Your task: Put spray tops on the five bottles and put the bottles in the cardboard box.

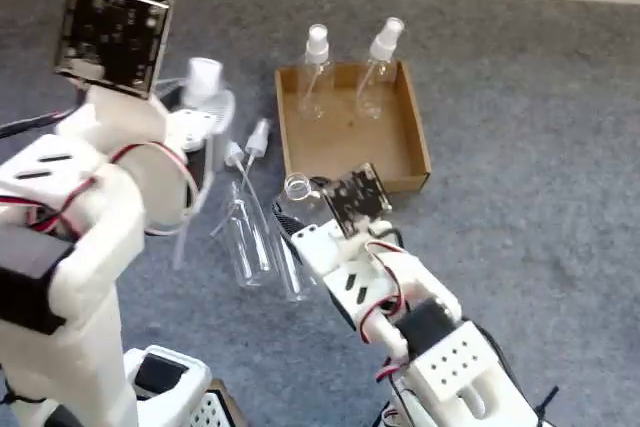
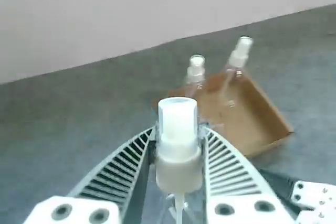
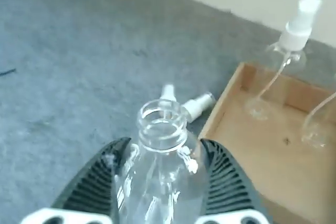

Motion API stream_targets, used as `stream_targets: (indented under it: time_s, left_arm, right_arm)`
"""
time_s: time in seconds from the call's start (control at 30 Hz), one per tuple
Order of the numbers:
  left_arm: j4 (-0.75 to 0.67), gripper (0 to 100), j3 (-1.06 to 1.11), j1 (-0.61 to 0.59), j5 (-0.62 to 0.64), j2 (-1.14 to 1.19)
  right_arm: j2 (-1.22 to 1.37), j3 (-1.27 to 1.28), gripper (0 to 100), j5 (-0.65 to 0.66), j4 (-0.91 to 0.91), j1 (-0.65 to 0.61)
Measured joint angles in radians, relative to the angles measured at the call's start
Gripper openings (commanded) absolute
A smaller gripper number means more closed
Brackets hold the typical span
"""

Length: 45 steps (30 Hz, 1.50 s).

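Observation:
My left gripper (image 2: pixel 177 132) is shut on a white spray top (image 2: pixel 177 145), its thin tube hanging below; in the high view this spray top (image 1: pixel 205 77) is held above the carpet, left of the cardboard box (image 1: pixel 412 137). My right gripper (image 3: pixel 163 153) is shut on a clear bottle (image 3: pixel 161 129) with an open neck, and that bottle (image 1: pixel 297 187) is just off the box's near left corner. Two capped bottles (image 1: pixel 316 72) (image 1: pixel 380 62) stand in the box. Between the arms lie two more clear bottles (image 1: pixel 245 237) and two spray heads (image 1: pixel 258 137) (image 1: pixel 235 155).
Grey carpet covers the table. The box (image 3: pixel 273 150) has low walls and bare floor in its near half. A dark square board (image 1: pixel 112 35) sits on the left arm at the far left. Open carpet lies right of the box.

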Motion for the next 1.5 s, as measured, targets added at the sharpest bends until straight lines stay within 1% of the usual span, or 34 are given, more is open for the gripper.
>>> stream_targets:
  time_s: [0.1, 0.23, 0.33, 0.5, 0.57, 0.73, 1.0, 1.33, 1.5]
  left_arm:
    - [-0.078, 0, 0.068, 0.071, 0.040, -0.012]
    - [-0.198, 0, 0.201, 0.147, 0.051, -0.087]
    - [-0.361, 0, 0.333, 0.180, 0.052, -0.173]
    - [-0.690, 0, 0.559, 0.249, 0.052, -0.247]
    - [-0.772, 0, 0.600, 0.279, 0.052, -0.247]
    - [-0.819, 0, 0.624, 0.328, 0.052, -0.226]
    - [-0.848, 0, 0.626, 0.327, 0.052, -0.218]
    - [-0.957, 0, 0.726, 0.328, 0.052, -0.216]
    - [-0.970, 0, 0.784, 0.328, 0.052, -0.216]
  right_arm:
    - [-0.114, 0.060, 0.3, 0.000, -0.006, 0.000]
    - [-0.272, 0.138, 0.3, 0.000, 0.028, 0.000]
    - [-0.354, 0.175, 0.3, 0.000, 0.057, 0.000]
    - [-0.381, 0.176, 0.3, 0.000, 0.087, 0.000]
    - [-0.385, 0.176, 0.3, 0.000, 0.087, 0.000]
    - [-0.388, 0.176, 0.3, 0.000, 0.087, 0.000]
    - [-0.388, 0.176, 0.3, 0.000, 0.087, 0.000]
    - [-0.388, 0.176, 0.3, -0.002, 0.087, 0.000]
    - [-0.388, 0.176, 0.3, -0.005, 0.087, 0.000]
